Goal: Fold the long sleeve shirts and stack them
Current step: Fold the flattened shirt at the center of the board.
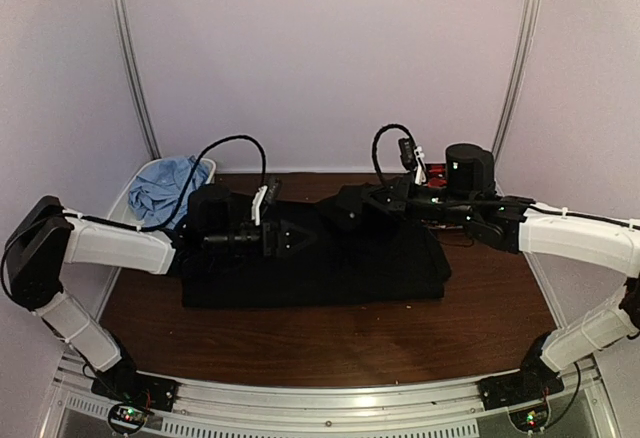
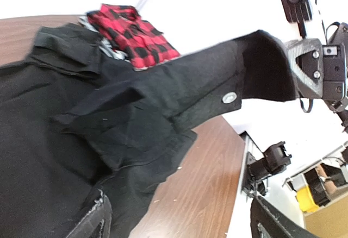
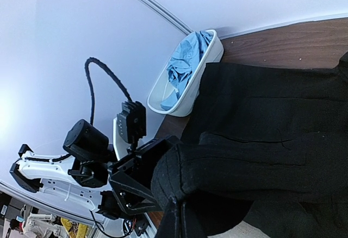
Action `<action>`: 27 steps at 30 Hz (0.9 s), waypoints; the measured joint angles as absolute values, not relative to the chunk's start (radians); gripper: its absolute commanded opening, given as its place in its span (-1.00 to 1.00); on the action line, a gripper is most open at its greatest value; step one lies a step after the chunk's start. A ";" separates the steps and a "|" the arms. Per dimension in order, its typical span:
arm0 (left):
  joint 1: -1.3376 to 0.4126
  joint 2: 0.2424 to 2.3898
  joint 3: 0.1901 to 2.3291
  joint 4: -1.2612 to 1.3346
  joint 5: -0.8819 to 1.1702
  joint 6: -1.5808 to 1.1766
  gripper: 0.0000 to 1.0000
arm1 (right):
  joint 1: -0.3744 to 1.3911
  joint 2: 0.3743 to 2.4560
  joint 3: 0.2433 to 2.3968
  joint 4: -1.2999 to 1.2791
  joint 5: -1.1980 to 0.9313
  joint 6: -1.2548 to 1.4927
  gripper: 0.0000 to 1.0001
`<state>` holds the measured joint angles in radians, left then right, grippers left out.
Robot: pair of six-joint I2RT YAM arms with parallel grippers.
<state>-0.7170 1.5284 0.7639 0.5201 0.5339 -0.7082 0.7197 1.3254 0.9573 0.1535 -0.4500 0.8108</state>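
Black shirt sleeve (image 2: 206, 86) clenched in right pincer (image 2: 293, 69), left pincer (image 1: 288, 237) released, spread wide

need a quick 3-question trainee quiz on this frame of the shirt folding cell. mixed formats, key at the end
1. True or false: the right gripper is shut on part of the black shirt.
2. Where is the light blue shirt? A) in the white bin B) on top of the black shirt C) on the floor
3. Which gripper is open above the black shirt?

Key: 1 true; 2 A; 3 the left gripper.
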 measured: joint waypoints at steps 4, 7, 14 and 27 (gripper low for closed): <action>-0.738 1.615 0.776 0.641 0.578 -0.762 0.65 | 0.731 1.327 0.956 0.172 -0.452 0.817 -1.00; -0.740 1.680 0.792 0.738 0.608 -0.809 0.63 | 0.735 1.327 0.955 0.179 -0.453 0.818 -1.00; -0.751 1.826 0.861 0.920 0.654 -0.893 0.58 | 0.740 1.327 0.954 0.184 -0.456 0.818 -1.00; -0.761 1.973 0.994 1.079 0.683 -0.981 -0.28 | 0.741 1.327 0.941 0.182 -0.456 0.812 -1.00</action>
<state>-0.7612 1.9732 0.9936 1.0786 0.6830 -0.9813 0.7414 1.3273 0.9413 0.1822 -0.4557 0.8124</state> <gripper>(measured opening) 0.482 0.009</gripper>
